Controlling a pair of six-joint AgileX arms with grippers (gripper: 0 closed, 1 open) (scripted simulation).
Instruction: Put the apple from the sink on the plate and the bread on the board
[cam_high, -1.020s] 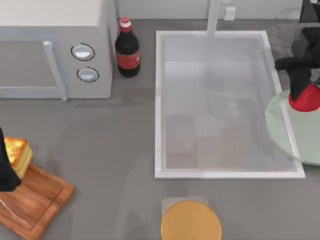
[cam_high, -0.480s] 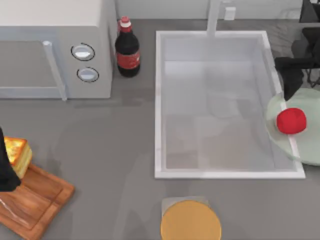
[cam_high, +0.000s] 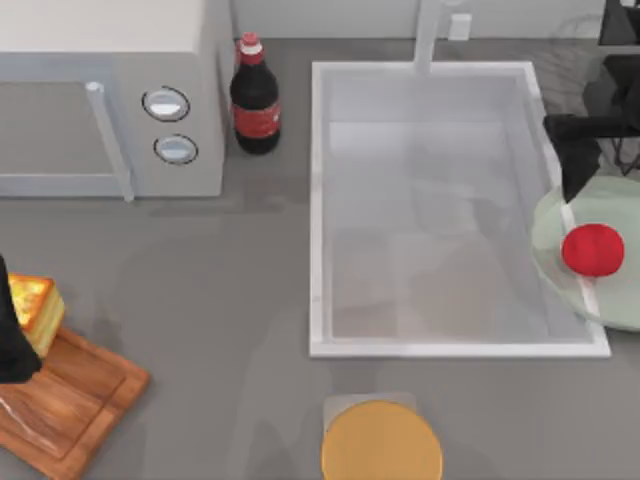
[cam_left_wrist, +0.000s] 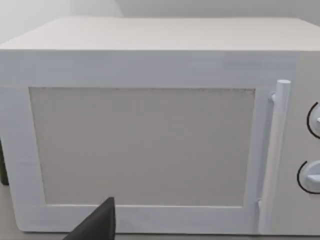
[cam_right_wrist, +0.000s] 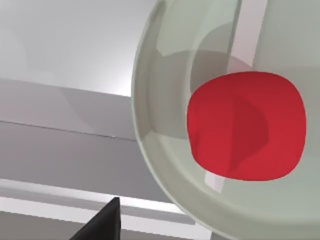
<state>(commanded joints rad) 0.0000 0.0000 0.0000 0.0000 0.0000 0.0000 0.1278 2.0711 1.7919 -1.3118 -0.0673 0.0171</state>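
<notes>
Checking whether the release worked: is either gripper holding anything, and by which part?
Right gripper holds nothing; the apple lies free on the plate. Left gripper beside the bread: cannot be told.

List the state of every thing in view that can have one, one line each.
apple: lying free on the plate, not gripped.
plate: overlapping the sink's right rim, holding the apple.
sink: basin bare.
bread: at the board's far edge, beside the left end effector.
board: flat at the table's left.
microwave: door closed.
cola bottle: upright, capped.
right end effector: above the plate's far edge, off the apple.
</notes>
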